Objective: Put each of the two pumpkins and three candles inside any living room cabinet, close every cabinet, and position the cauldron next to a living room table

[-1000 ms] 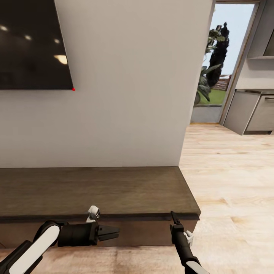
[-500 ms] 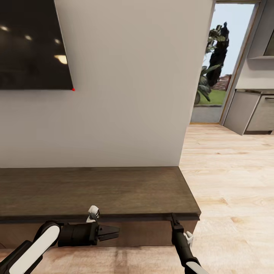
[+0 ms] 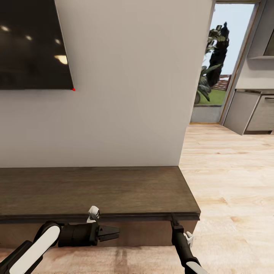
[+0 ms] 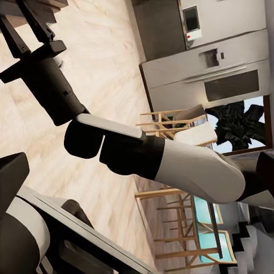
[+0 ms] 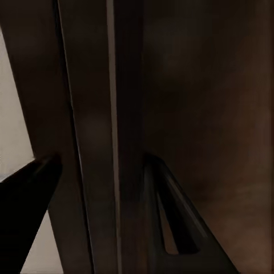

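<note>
Bare wall and a TV (image 3: 34, 45) stood above the cabinet (image 3: 95, 190), lower frame. Right gripper (image 3: 173, 220), jaws apart, straddled the drawer's top lip (image 5: 111, 137), evidently to pull it. Left gripper (image 3: 114, 232) idled, jaws open.

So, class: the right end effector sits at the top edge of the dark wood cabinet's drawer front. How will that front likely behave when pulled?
The cabinet looks rigid, so its front should move stiffly, likely sliding straight out rather than flexing. With no handle visible, the right end effector may slip off the thin edge. The long, low body probably won't tip.
</note>
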Tool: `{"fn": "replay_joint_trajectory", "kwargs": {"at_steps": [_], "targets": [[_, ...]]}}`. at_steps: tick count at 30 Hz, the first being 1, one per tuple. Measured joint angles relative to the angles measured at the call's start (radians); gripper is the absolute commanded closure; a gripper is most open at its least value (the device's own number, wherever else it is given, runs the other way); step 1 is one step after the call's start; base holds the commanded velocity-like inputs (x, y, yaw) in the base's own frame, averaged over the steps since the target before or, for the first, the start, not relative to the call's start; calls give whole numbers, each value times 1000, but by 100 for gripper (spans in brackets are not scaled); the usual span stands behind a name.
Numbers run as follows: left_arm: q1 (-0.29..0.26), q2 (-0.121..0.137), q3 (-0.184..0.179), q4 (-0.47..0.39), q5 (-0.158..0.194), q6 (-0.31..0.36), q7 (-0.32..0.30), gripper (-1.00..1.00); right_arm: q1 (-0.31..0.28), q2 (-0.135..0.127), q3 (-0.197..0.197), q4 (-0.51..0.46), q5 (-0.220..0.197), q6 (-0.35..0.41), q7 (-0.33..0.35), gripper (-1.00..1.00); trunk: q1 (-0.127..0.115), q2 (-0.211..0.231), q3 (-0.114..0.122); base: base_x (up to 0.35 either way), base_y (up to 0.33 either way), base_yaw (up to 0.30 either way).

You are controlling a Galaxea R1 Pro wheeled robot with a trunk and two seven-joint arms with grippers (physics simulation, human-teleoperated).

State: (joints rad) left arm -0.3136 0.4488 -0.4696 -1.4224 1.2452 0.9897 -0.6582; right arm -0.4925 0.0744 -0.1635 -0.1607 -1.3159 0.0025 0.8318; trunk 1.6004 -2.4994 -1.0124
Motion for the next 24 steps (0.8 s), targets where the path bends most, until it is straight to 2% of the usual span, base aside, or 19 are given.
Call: {"fn": "replay_joint_trajectory", "kwargs": {"at_steps": [24], "targets": [[0, 0, -12, 0, 0, -2, 1, -100, 0, 0, -1, 0, 2, -2, 12, 100, 0, 0, 0, -18, 0, 0]]}}
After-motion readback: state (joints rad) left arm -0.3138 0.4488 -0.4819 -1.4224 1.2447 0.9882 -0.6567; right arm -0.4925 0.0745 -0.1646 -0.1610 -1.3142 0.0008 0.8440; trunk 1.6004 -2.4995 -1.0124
